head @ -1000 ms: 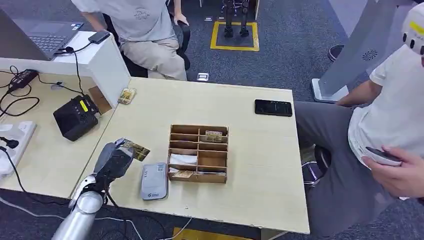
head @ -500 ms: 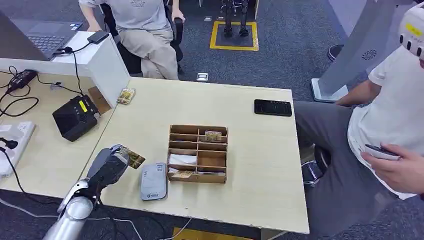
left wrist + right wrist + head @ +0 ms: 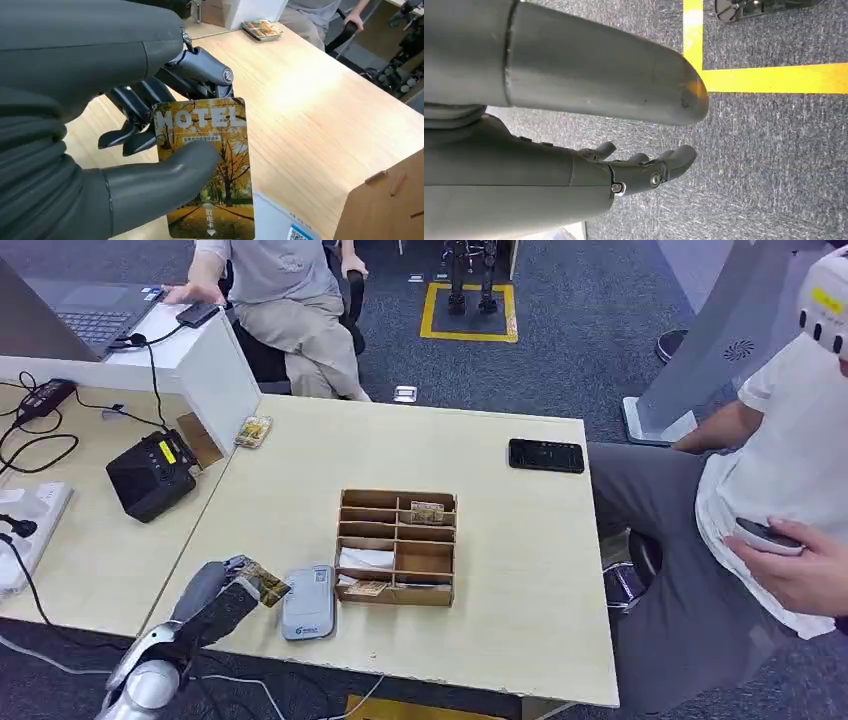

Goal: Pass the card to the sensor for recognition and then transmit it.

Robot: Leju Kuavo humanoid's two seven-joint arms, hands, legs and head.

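At the far left a black box-like device sits on the neighbouring desk, well apart from the work; nearer, at the left front corner of the tabletop, the left hand pinches the card between its thick thumb and darker fingers, with the card's free end just beside, perhaps over, the grey sensor; the wrist view shows the thumb pressed flat on the printed face, a hold that looks shallow, so a tilt or a bump on the sensor's edge could slide the card out; right of the sensor stands the wooden organizer, close enough that an overshoot might knock it; a poor read is likely if the card stays angled; the right hand hangs over the carpet, fingers loosely curled, holding nothing.
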